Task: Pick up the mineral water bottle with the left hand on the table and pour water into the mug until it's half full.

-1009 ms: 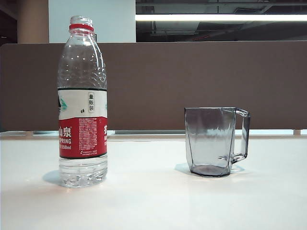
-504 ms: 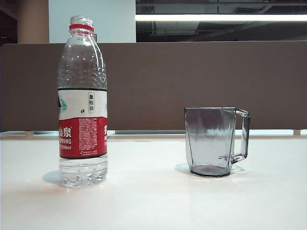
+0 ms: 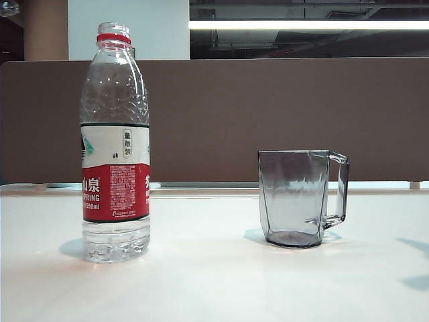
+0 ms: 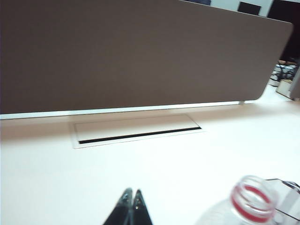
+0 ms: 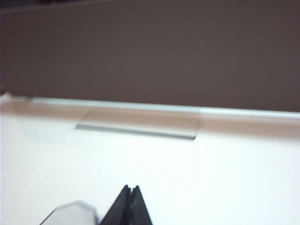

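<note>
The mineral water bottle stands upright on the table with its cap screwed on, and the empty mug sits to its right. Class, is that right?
One detail is wrong. The mineral water bottle has no cap: the exterior and left wrist views show its open mouth above the red neck ring. It does stand upright on the table, with the empty mug to its right.
</note>
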You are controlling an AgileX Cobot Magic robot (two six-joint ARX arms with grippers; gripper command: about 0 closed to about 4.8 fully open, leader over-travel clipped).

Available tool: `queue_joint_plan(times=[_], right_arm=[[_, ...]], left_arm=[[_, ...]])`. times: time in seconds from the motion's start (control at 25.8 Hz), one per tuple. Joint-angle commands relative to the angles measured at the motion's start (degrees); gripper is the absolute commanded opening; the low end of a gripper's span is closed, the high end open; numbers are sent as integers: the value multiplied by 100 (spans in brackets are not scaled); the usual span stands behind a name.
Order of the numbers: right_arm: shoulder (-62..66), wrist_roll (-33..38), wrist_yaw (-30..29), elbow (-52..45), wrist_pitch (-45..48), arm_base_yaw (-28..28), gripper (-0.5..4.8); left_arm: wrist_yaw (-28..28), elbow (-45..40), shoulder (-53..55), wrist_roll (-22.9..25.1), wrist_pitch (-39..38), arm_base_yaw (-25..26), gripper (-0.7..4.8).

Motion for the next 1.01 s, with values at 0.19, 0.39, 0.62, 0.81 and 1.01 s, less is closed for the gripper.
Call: queue_joint_plan(times=[0.19, 0.39, 0.62, 0.81, 1.01], right_arm=[[13, -15, 811, 24, -361, 973, -5], [33, -37, 1043, 13, -455, 1585, -5], [90, -35, 1263, 13, -662, 1915, -5], [90, -37, 1316, 13, -660, 1928, -5], [90, -37, 1327, 13, -660, 1928, -5]], left_arm=[[-455, 26, 44, -39, -264, -876, -6], [-444, 26, 42, -13, -673, -1429, 10], [-444, 22, 44, 35, -890, -1670, 479], [-184, -59, 72, 313, -1027, -1670, 479], [-170, -470, 264, 328, -717, -1672, 479]])
